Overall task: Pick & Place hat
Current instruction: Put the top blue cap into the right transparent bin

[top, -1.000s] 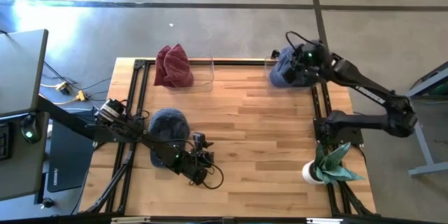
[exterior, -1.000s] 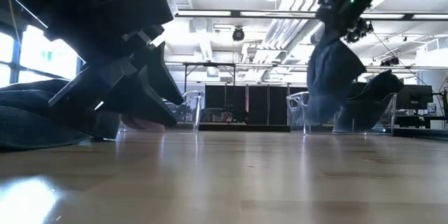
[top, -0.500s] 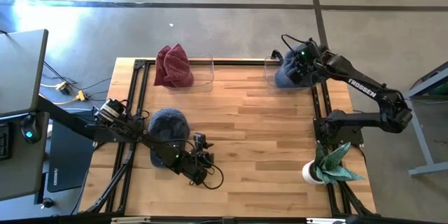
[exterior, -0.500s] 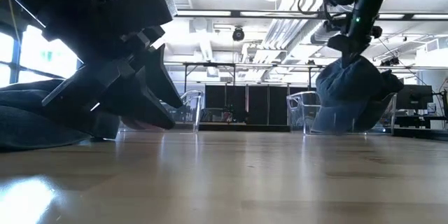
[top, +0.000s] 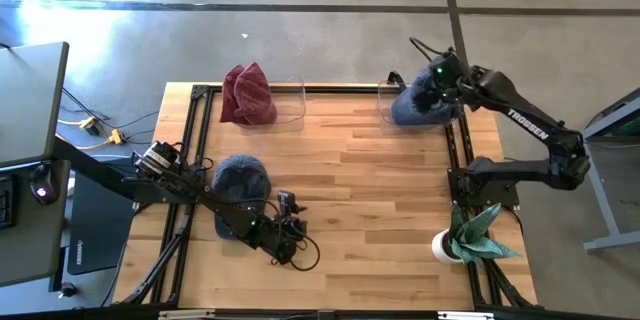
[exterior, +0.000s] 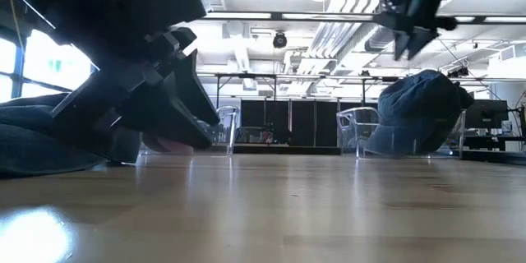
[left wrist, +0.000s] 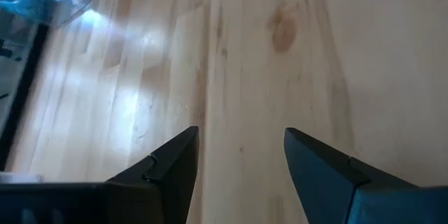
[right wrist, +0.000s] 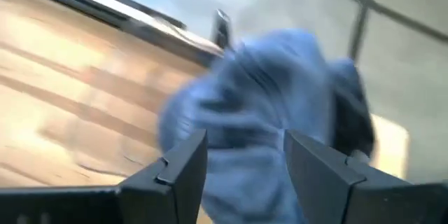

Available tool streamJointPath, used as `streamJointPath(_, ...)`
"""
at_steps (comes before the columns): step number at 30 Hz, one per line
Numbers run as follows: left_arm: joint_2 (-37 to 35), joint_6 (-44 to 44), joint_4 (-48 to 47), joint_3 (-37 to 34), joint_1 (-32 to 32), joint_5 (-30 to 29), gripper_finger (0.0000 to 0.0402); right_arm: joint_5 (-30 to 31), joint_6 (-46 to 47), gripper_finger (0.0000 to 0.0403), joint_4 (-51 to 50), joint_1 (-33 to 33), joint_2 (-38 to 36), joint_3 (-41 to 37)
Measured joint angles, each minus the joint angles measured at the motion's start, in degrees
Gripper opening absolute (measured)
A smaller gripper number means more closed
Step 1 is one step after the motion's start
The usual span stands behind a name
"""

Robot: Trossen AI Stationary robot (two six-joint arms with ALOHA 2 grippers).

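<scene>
Slumped blue knit hat fills a clear plastic bin at the wooden table's far right corner, the right gripper above it, fingers spread, released. A maroon hat sits in the far-left clear bin. Near left, the left gripper rests open-fingered beside another rounded blue hat.

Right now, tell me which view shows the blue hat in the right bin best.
The low view: the blue hat sits heaped in the clear bin, unobstructed. The high view has it partly under the right claw. The right wrist view is blurred. The left wrist view misses it.
</scene>
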Motion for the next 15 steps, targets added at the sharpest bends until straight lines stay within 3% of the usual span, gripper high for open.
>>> streamJointPath(5, 0.0, 0.8, 0.4, 0.0, 0.3, 0.3, 0.0204, -8.1, -6.0, 0.0147, 16.6, 2.3, 3.7, -4.1)
streamJointPath(9, 0.0, 1.5, 0.9, 0.0, 1.8, 1.7, 0.0204, -8.1, -9.8, 0.0081, 27.3, -0.1, 12.3, -7.4)
streamJointPath(11, 0.0, 1.5, 0.8, 0.0, 2.5, 3.3, 0.0204, -5.5, -10.5, 0.0044, 28.3, -2.0, 16.7, -7.5)
streamJointPath(13, 0.0, 1.5, 0.9, 0.0, 3.2, 5.2, 0.0204, 0.9, -8.1, 0.0013, 26.2, -3.8, 19.8, -7.5)
streamJointPath(15, 0.0, 1.5, 0.8, 0.0, 3.2, 5.9, 0.0204, 7.1, -6.6, 0.0009, 22.1, -5.4, 21.9, -7.5)
